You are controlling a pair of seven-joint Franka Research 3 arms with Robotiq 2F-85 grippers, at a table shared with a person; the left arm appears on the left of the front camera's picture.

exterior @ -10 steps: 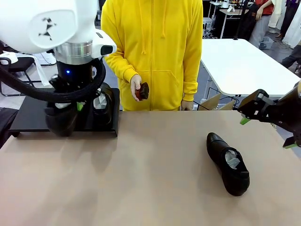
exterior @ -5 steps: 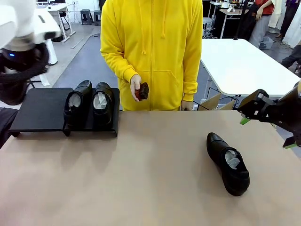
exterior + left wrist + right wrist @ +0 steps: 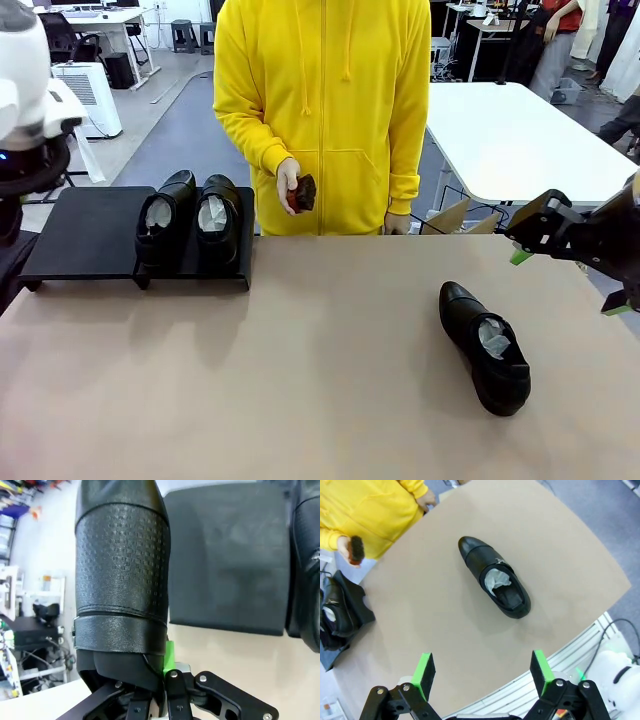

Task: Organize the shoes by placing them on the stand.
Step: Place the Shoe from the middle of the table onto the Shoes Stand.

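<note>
Shoes: you will find two on the stand [image 3: 85,235], which sits at the far left of the worktop [image 3: 300,400]. The left shoe of the pair [image 3: 165,215] and the right shoe of the pair [image 3: 218,218] stand side by side on the right part of the rack's top. Their toes point to the far side and white paper shows in each opening. A loose shoe [image 3: 487,347] rests on its sole on the worktop at the near right, well apart from the stand. Its toe is angled to the far left and it has paper inside.

Your left arm [image 3: 25,90] is at the left edge of the front view, left of the stand. Its wrist view shows the left end effector [image 3: 162,667] clamped narrow on a held shoe [image 3: 122,565]. This shoe is black embossed leather with a smooth band across it, and one green pad is pressed against its side. Beyond it you see the stand's flat top and, at the picture's right edge, part of a shoe on that top.

Your right end effector [image 3: 481,662] is at the right edge of the worktop with its jaws wide, holding nothing. It is near the loose shoe but apart from it.

The person [image 3: 325,100] stands at the far side, just right of the stand, with a small dark brush [image 3: 305,192] in one hand [image 3: 288,185].
</note>
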